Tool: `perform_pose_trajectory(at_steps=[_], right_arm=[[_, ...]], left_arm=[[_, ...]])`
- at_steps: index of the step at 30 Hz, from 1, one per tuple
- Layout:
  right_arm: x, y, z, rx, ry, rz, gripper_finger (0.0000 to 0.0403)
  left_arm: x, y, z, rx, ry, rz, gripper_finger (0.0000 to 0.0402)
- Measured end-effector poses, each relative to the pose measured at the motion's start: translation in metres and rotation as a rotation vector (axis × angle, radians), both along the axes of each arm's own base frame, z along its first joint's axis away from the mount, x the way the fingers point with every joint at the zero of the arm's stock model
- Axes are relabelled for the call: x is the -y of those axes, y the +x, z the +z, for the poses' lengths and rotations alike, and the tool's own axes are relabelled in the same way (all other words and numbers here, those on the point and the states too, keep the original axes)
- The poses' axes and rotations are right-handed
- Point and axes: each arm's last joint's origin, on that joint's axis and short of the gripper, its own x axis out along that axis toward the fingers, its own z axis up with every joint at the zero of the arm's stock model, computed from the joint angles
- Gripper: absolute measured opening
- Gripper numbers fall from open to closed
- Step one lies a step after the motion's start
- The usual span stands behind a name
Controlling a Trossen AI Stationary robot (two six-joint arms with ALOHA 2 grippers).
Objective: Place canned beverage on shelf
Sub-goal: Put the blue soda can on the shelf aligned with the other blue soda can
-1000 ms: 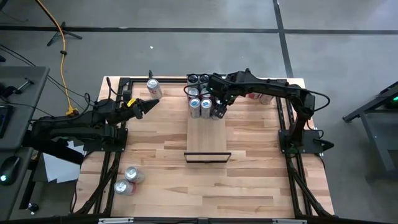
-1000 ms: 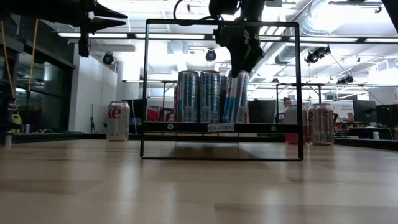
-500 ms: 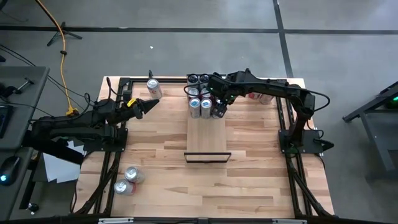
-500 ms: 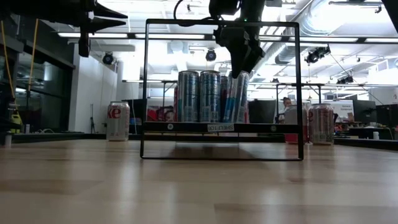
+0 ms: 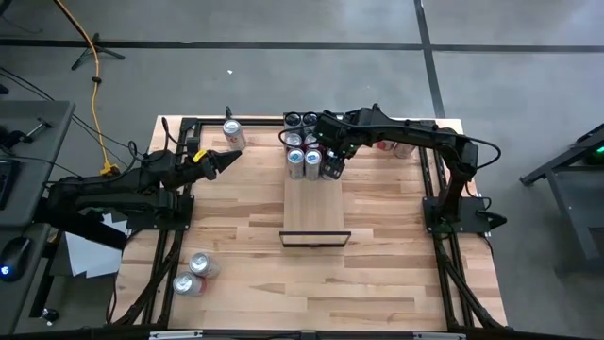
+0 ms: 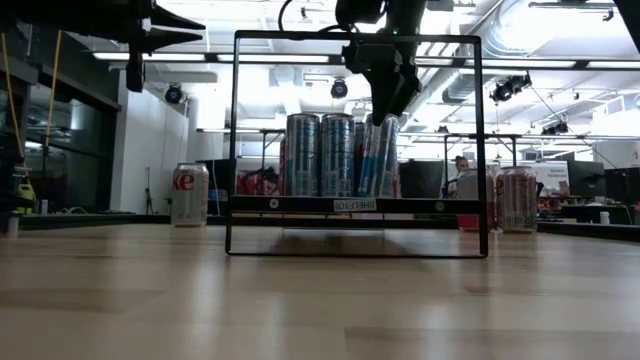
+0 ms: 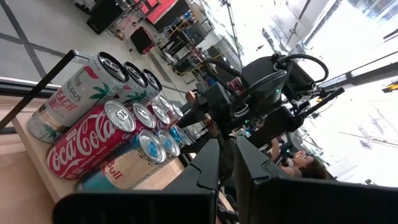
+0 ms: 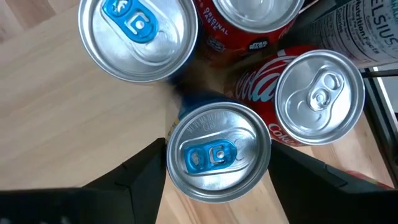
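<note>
The shelf is a pale wood panel in the middle of the table, with a black bar at its near end. Several cans stand on their bases at its far end. My right gripper reaches down among them and is shut on a blue-tabbed can, which leans in the low view. My left gripper hovers shut above the table's far left, pointing level toward the shelf; its fingers hold nothing. My right gripper pinches the blue-tabbed can between its two fingers, one on each side of the can's upper wall just below the rim. The fingers come from above, pointing steeply down. The can stands tilted, its lower end at the shelf board; whether it rests there I cannot tell.
A black frame rises around the shelf's near end. One can stands at the far left, two stand near the left front corner, and more sit at the far right. Black rails run along the table's sides.
</note>
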Motion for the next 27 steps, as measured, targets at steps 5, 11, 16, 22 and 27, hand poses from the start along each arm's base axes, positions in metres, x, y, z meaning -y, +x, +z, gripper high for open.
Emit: perform_pose_trajectory(at_steps=[5,11,16,22,27], right_arm=[[0.001,0.001,0.0,0.009,-0.009,-0.023,0.0256],[0.002,0.002,0.001,0.024,-0.03,-0.055,0.0279],[0.002,0.002,0.001,0.024,-0.03,-0.055,0.0292],[0.0,-0.002,0.004,-0.008,-0.025,-0.002,0.0294],[-0.001,-0.007,0.022,-0.018,-0.037,0.052,0.0294]], left_arm=[[0.0,0.0,0.0,0.0,0.0,0.0,0.0],[0.0,0.0,0.0,0.001,-0.001,0.0,0.0],[0.0,0.0,0.0,0.001,-0.001,0.0,0.0],[0.0,0.0,0.0,0.001,-0.001,0.0,0.0],[0.0,0.0,0.0,0.0,-0.001,0.0,0.0]])
